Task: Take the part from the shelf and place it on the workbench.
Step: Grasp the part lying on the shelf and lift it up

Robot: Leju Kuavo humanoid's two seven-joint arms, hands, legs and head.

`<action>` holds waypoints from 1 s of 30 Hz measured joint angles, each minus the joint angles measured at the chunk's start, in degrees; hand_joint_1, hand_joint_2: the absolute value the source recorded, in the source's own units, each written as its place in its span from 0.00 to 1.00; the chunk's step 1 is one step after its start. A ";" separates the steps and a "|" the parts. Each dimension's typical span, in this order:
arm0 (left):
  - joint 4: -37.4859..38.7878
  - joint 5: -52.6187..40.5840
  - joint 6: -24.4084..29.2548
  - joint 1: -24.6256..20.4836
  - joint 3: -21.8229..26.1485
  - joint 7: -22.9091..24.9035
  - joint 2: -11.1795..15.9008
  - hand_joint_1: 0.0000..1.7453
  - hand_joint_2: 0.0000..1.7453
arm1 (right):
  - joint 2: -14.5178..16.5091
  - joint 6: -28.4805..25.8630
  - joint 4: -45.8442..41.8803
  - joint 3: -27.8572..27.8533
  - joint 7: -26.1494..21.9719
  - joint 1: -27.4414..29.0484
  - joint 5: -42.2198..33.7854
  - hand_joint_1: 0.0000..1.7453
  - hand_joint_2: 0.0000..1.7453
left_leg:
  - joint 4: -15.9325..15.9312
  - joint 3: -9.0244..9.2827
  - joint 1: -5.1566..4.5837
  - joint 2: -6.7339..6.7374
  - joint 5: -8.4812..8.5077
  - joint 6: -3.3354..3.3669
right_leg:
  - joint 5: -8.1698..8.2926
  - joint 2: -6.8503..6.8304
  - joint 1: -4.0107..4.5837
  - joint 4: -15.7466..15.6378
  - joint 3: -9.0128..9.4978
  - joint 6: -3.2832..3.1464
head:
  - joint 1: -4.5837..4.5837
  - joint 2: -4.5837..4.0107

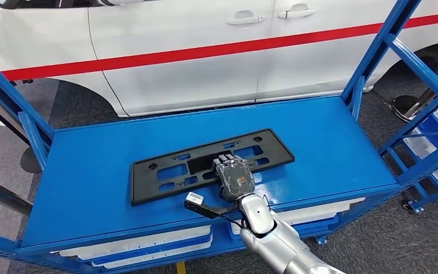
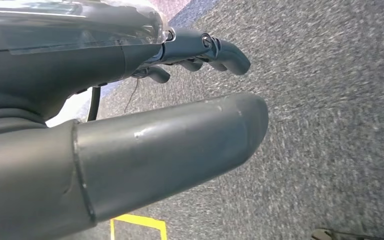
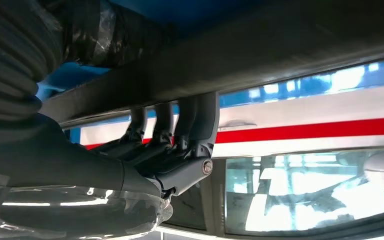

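My left hand point(image 2: 180, 100) hangs low over grey carpet, thumb and fingers loosely apart, holding nothing. Taking the blue shelf point(image 1: 91, 188) as landmark: the part point(image 1: 165, 171), a long flat black plate with cut-out openings, lies across the middle of its top deck, nearer the front edge than the back, its left end slightly closer to me. I judge it light, stiff plastic, smooth enough to slip, and liable to flex or tip if lifted from one end, so its long near edge close to the middle is the place to grip. My right hand point(image 1: 235, 178) is there, just right of the deck's centre, over that edge. From the wrist, its fingers point(image 3: 165, 130) hook over the plate's rim, gripping it.
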 joint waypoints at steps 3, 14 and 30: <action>0.00 -0.03 -0.02 0.16 0.07 0.03 0.06 0.00 0.00 | -0.02 0.75 0.10 -0.08 -0.23 -0.02 0.00 0.97 1.00 | 10.31 -4.82 0.10 0.02 -4.48 -0.43 | -0.12 -0.16 0.13 0.00 0.08 -0.43 | 0.01 -0.01; 0.00 -0.37 -0.39 0.02 0.55 0.18 -0.17 0.00 0.00 | -0.03 3.53 0.15 -1.63 -2.03 -0.81 -0.21 0.96 1.00 | -3.42 1.49 0.04 0.09 2.69 1.78 | -2.47 0.38 0.29 3.24 -0.78 1.98 | 0.03 -0.01; 0.00 -1.63 -0.43 0.00 4.26 0.04 -1.87 0.00 0.00 | 2.18 4.57 -11.81 -1.80 -23.37 2.83 -31.80 1.00 1.00 | -1.90 1.72 0.41 0.32 0.74 -0.26 | -0.26 0.60 0.35 0.31 0.35 0.04 | 0.04 -0.01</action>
